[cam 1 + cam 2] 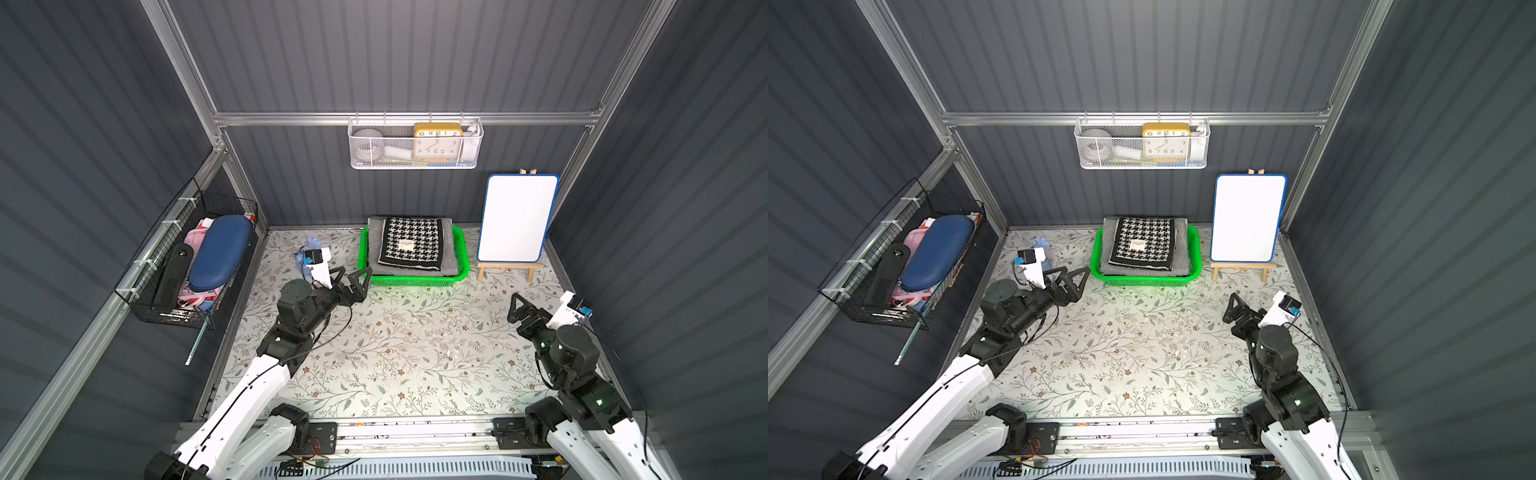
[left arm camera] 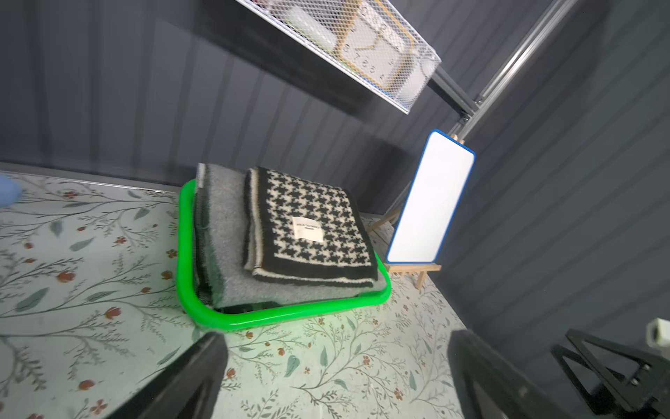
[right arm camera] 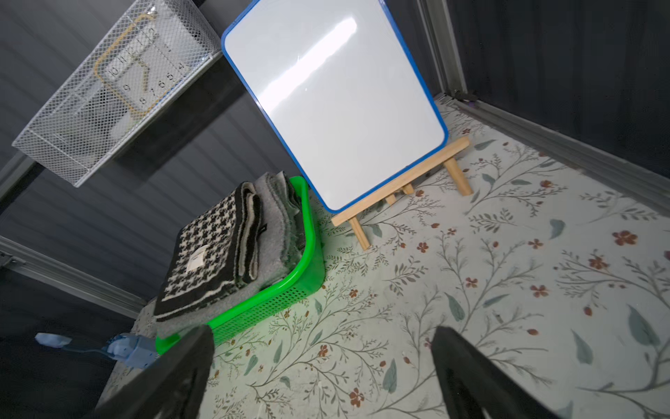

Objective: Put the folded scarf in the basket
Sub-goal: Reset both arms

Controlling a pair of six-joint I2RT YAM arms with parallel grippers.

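We find the folded scarf [image 1: 412, 245] lying flat in the basket [image 1: 415, 282] at 12 o'clock on the table [image 1: 395, 353], atop a grey cloth [image 1: 375, 249]. The left claw [image 1: 355, 277], at the basket's 8 o'clock, and the right claw [image 1: 517, 307], at 4 o'clock, stand spread and empty. We judge this spacing leaves the load undisturbed.

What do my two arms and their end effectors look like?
The left arm and right arm have white link shells, black joint housings and thin black cables. The left end effector and right end effector have black triangular open-frame fingers, with white camera mounts behind.
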